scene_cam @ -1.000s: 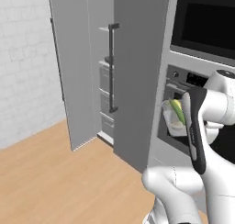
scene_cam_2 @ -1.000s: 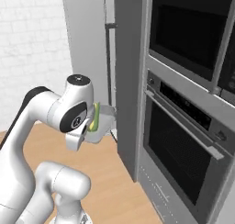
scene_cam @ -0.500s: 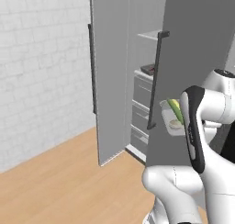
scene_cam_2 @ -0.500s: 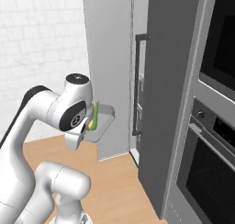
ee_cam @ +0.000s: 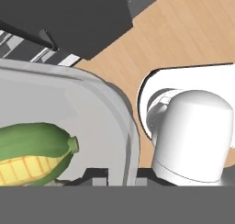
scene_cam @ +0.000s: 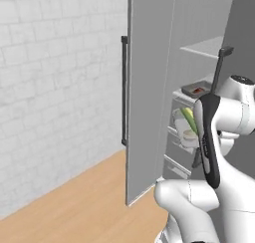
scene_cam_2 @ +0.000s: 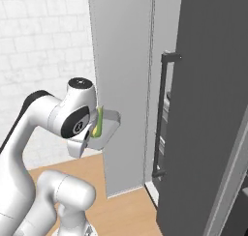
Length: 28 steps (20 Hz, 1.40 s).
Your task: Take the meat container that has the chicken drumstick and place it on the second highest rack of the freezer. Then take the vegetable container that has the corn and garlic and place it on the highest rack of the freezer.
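The gripper (ee_cam: 114,179) is shut tight on the veg tray (scene_cam: 185,133) w/ the corn (scene_cam: 188,118), so keep it flat & lift up to the highest rack (scene_cam: 203,48).

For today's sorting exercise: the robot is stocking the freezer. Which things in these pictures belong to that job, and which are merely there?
Belong to the job:
- vegetable container, held by the gripper
- corn
- garlic
- meat container, already on a rack
- highest rack
- freezer

Merely there:
- brick wall
- wooden floor
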Tool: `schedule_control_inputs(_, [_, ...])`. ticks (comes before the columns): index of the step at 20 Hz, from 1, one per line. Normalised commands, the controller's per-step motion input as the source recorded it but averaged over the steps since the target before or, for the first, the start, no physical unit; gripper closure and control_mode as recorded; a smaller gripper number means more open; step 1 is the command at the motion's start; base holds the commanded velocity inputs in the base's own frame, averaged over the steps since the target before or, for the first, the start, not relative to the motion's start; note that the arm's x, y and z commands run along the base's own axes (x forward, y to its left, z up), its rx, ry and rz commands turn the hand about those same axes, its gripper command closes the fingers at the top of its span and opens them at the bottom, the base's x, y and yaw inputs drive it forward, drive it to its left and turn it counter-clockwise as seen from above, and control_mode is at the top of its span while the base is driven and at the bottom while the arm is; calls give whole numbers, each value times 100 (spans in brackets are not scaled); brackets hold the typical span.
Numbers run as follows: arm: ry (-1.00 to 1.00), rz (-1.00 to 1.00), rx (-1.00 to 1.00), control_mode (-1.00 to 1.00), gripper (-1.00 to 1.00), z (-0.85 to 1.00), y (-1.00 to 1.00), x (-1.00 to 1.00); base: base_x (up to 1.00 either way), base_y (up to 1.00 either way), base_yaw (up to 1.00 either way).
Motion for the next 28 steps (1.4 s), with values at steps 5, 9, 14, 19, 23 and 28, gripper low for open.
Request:
schedule_control_inputs(5, [0,0,0,100,100,0,0,0,89,-25,-20])
schedule_control_inputs(9, [0,0,0,100,100,0,0,0,43,-11,-25])
schedule_control_inputs(14, [0,0,0,100,100,0,0,0,9,-10,-15])
schedule_control_inputs(19, [0,0,0,100,100,0,0,0,47,-4,-12])
schedule_control_inputs(23, [0,0,0,100,100,0,0,0,35,-15,-9])
schedule_control_inputs(28, [0,0,0,100,100,0,0,0,46,-15,-8])
